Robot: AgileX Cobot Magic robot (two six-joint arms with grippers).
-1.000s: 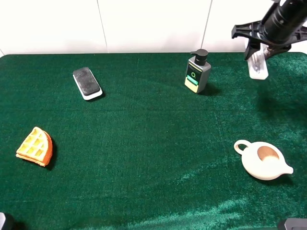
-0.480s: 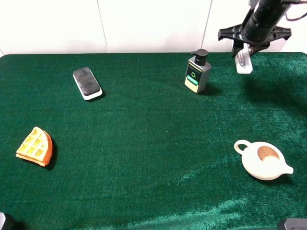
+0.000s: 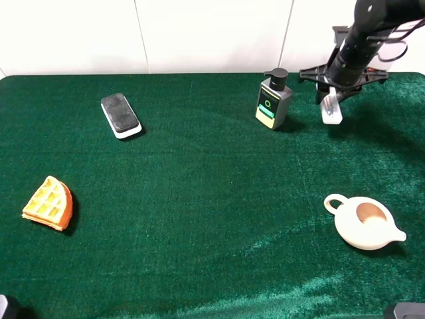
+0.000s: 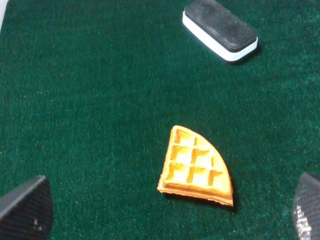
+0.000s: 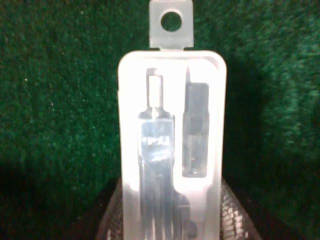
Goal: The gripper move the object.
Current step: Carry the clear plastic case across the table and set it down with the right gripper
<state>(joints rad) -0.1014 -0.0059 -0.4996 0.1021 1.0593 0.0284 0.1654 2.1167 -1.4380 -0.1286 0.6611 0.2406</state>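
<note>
My right gripper (image 3: 332, 100) hangs at the back right of the green table, just right of the pump bottle, shut on the slim white plastic cassette (image 3: 330, 110). The cassette points down, close above the cloth. In the right wrist view the cassette (image 5: 171, 135) fills the middle of the frame, its tab with a hole at the far end, held between my jaws at its near end. My left gripper (image 4: 165, 220) is open and empty above the waffle piece; only its two fingertips (image 4: 25, 212) show. The left gripper is out of the exterior view.
A grey pump bottle (image 3: 273, 100) stands at the back centre-right. A black-topped, white-edged slab (image 3: 120, 115) lies at the back left. An orange waffle wedge (image 3: 48, 203) lies at the left. A cream gravy boat (image 3: 364, 222) sits at the front right.
My right gripper has carried the cassette leftward and down, from the far right edge towards the pump bottle. Nothing else has moved.
</note>
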